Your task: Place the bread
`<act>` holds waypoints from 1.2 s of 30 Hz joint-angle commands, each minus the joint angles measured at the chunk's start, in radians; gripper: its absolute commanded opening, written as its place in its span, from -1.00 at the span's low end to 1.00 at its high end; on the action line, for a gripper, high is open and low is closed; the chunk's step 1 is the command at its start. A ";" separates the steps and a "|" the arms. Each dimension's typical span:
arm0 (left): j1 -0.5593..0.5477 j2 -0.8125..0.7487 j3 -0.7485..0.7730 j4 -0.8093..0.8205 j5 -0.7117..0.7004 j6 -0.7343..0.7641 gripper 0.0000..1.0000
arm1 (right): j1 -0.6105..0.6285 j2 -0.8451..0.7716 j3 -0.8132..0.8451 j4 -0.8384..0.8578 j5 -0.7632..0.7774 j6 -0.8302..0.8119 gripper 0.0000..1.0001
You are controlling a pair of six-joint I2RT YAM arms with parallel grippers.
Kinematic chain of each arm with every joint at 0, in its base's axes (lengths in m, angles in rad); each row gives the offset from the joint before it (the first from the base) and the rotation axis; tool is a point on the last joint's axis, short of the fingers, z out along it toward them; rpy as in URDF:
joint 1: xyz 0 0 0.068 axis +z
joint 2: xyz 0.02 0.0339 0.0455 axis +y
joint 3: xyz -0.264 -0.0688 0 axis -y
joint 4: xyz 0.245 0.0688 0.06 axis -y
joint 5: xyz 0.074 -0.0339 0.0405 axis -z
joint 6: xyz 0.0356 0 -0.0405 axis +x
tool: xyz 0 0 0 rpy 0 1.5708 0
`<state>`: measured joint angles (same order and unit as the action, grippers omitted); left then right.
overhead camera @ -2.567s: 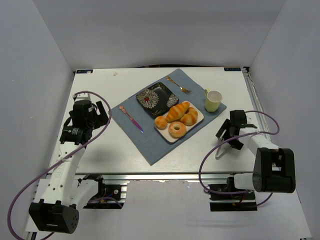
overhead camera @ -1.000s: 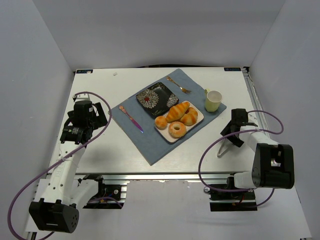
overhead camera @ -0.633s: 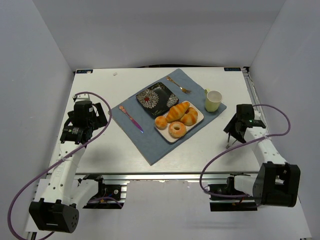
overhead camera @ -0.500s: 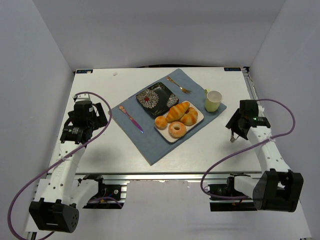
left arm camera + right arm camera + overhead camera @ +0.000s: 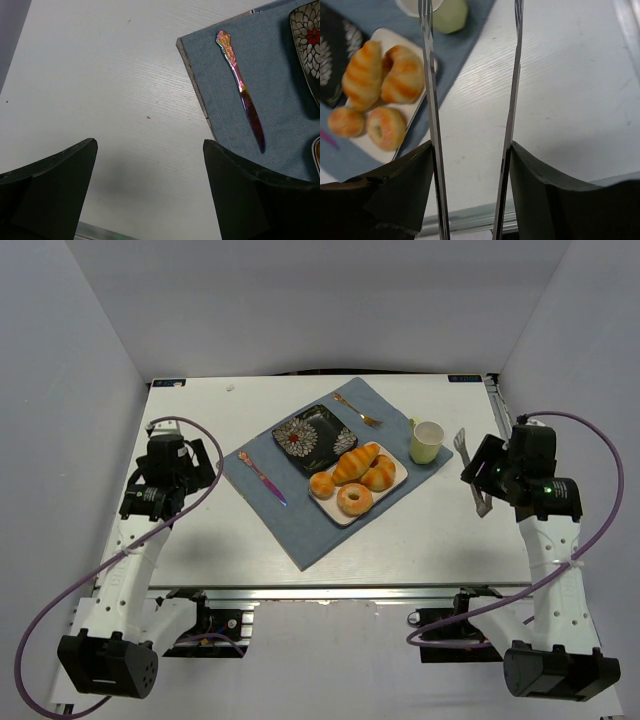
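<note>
The bread (image 5: 354,499) is a golden ring-shaped bun with a pale hole, lying at the near end of a white plate (image 5: 335,518) on the blue mat. The right wrist view shows this bread (image 5: 384,128) at the lower left. My right gripper (image 5: 488,470) hangs above the table to the right of the plate, part open, holding metal tongs (image 5: 463,447). The tongs' two arms (image 5: 431,110) run forward between its fingers, spread apart with nothing between them. My left gripper (image 5: 205,465) is open over bare table left of the mat, holding nothing.
Two long rolls (image 5: 356,463) and a small round bun (image 5: 322,484) share the plate. A black flowered dish (image 5: 314,438), a fork (image 5: 357,410), a coloured knife (image 5: 262,477) and a green cup (image 5: 426,442) also sit on the blue mat (image 5: 300,530).
My right arm has lifted the tongs off the table at the near right and carried them up and farther back. The left arm has barely moved.
</note>
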<state>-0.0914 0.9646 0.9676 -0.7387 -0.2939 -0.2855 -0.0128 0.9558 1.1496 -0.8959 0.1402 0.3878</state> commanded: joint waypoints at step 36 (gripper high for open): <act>-0.002 -0.049 0.106 -0.077 0.052 -0.066 0.96 | 0.590 0.216 -0.093 0.144 -0.103 -0.030 0.14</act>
<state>-0.0914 0.9215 1.0485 -0.7971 -0.2356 -0.3588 0.5724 1.1648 1.0714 -0.8120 -0.0036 0.3504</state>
